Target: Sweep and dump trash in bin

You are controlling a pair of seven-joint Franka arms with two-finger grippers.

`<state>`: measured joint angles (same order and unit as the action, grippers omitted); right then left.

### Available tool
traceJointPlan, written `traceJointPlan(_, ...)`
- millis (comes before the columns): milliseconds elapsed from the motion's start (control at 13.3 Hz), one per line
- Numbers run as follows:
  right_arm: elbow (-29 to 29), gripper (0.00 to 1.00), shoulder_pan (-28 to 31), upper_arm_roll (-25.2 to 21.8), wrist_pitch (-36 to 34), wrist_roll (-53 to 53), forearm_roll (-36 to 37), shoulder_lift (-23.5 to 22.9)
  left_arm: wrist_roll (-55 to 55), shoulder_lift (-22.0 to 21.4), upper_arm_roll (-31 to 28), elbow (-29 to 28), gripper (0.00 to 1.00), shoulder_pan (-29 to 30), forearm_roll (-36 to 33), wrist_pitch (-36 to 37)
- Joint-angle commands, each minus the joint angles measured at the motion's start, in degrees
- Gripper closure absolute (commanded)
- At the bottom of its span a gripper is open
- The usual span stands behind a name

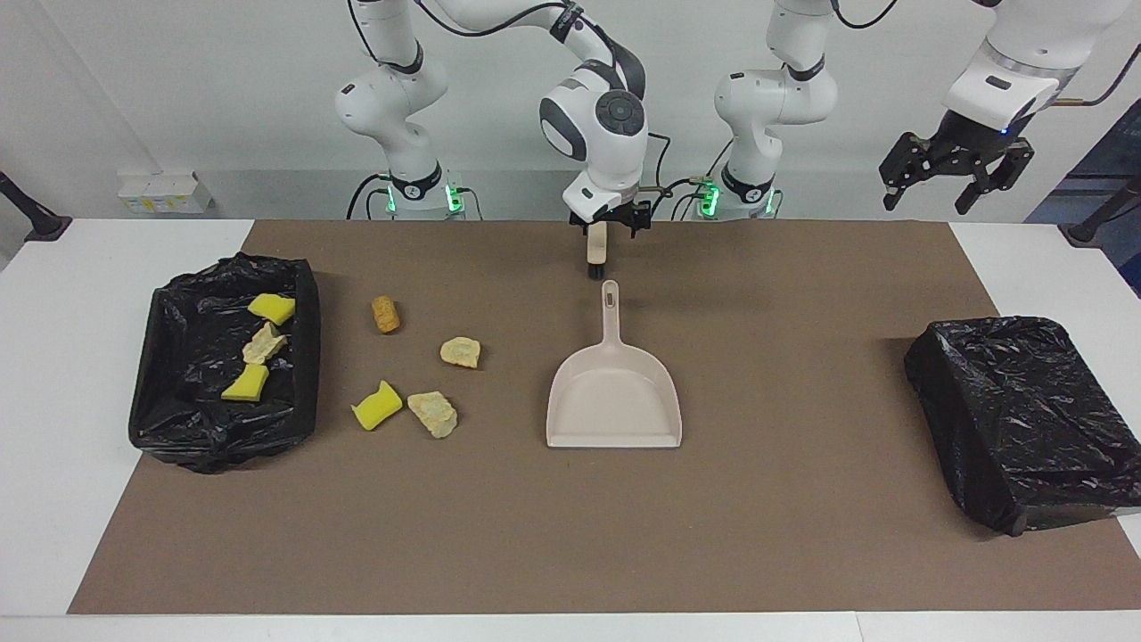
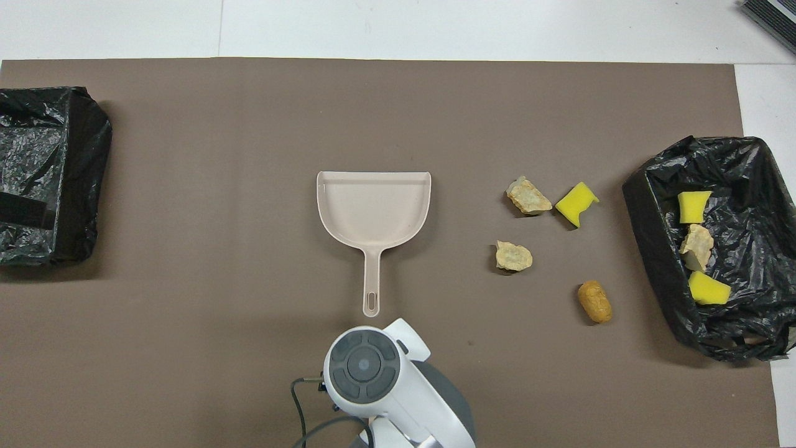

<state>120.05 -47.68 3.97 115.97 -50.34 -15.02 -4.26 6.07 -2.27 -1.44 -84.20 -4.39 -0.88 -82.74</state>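
Smooth matt plastic dustpan on flat matt brown paper — crinkled glossy black plastic bin liners.

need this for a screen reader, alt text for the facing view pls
The right gripper is open above a brush on the mat, near the empty dustpan. Four trash scraps lie beside the bin, which holds three more.
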Motion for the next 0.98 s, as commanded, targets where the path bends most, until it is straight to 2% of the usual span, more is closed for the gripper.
traceJointPlan(0, 13.1, 0.0, -4.4, -0.2, 7.4, -2.7, -2.0, 8.7, 0.0, -1.0, -0.3, -0.8, 0.0, -0.5, -1.1, 0.6)
traceJointPlan(151, 16.1, 0.0, -6.9, -0.2, 8.6, -4.7, -4.4, 10.5, 0.0, -1.0, -0.3, -0.8, 0.0, -0.5, -1.1, 0.6)
traceJointPlan(376, 19.5, 0.01, -9.8, -0.2, 13.2, -11.7, -5.1, 10.4, -0.1, -1.0, -0.3, -0.8, 0.0, -0.5, -1.1, 0.6)
traceJointPlan(527, 20.0, 0.08, -10.2, -0.1, 13.3, -12.2, -9.0, 10.5, -0.4, -2.1, 0.8, -0.9, 0.0, -1.6, -0.8, 1.6)
traceJointPlan(753, 20.4, 0.22, -10.3, 0.0, 13.2, -12.1, -10.1, 10.7, -1.3, -2.2, 2.4, -1.1, 0.0, -2.3, -0.7, 1.7)
traceJointPlan(903, 20.4, 0.43, -11.2, 0.1, 13.0, -11.7, -10.3, 11.0, -4.6, -2.3, 3.0, -3.9, 0.0, -4.6, 0.5, -1.1)
